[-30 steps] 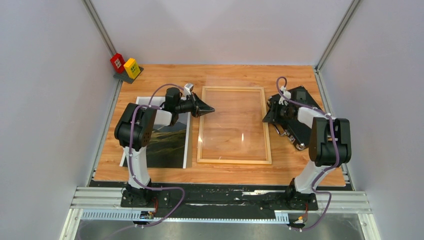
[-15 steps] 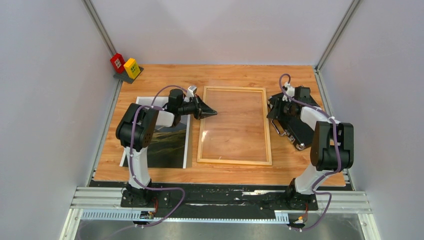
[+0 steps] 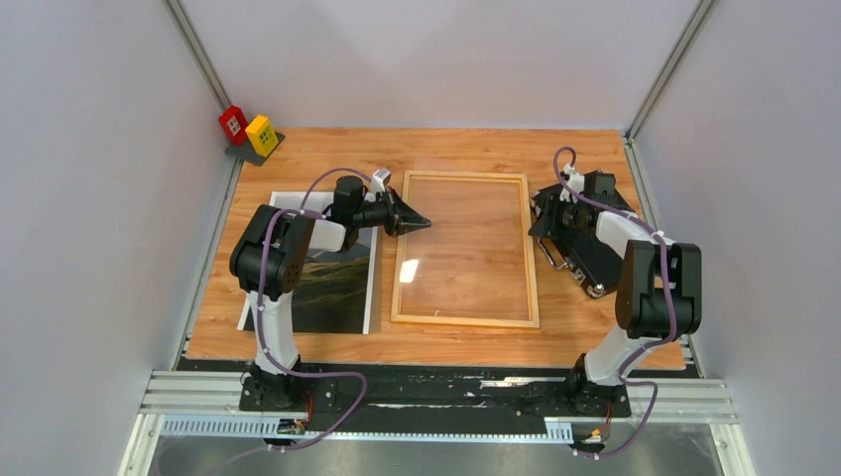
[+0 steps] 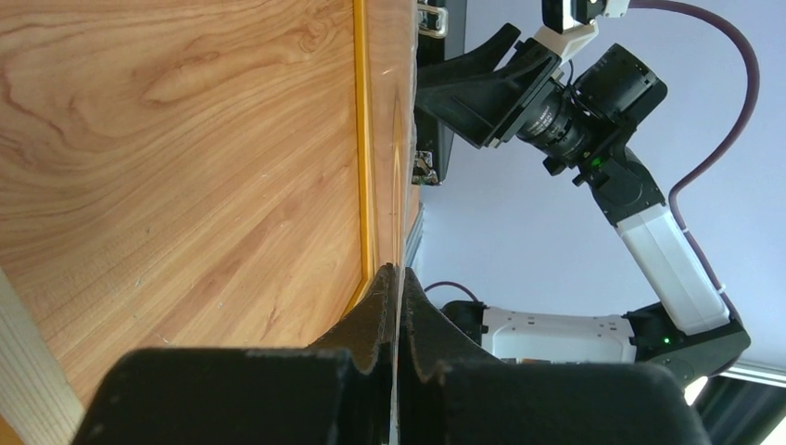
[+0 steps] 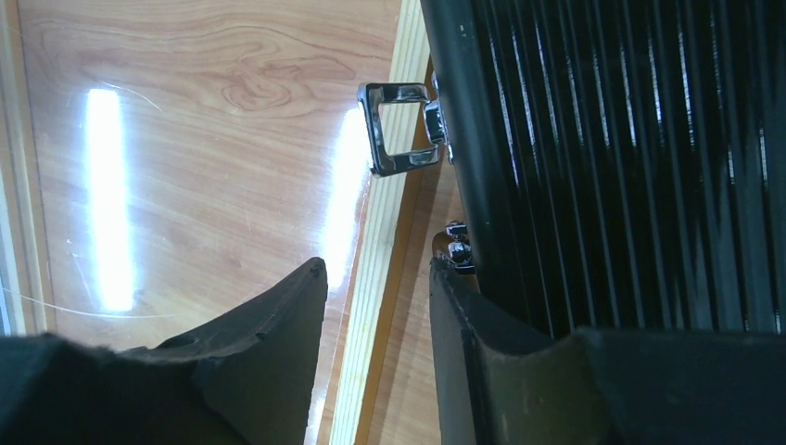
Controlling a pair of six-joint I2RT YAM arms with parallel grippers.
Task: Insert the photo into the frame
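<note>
Top external view gives you the layout. The large thin rectangular wooden frame [image 3: 464, 319] lies flat at the middle of the wood-grain table [image 3: 298, 159], its clear pane held up off it by the left gripper. The large paper print of dark mountains, the photo [image 3: 337, 293], lies flat just left of it, picture side up. Its upper part is hidden under the left arm.

The left gripper [image 3: 421, 224] reaches over the upper part of the frame's left rail. The left wrist view adds what you cannot see from above: the two dark fingers [image 4: 380, 315] are pressed together with no gap. It also shows the frame's orange-yellow edge running away just ahead of them. The thin clear pane is pinched between the tips.

The right wrist view is the only one that shows the right gripper [image 5: 377, 267] properly. Its jaws stand partly apart and have hold of nothing. The frame's pale right rail runs beneath the gap.

Hard against that rail sits a black ribbed case [image 5: 602, 158], and one of its shiny metal handles [image 5: 373, 130] juts over the rail. From above you see that this case lies at an angle along the frame's right side, with the right arm covering part of it.

A small red block [image 3: 233, 123] and a yellow block [image 3: 262, 134] stand at the far left corner, well apart from everything else.
</note>
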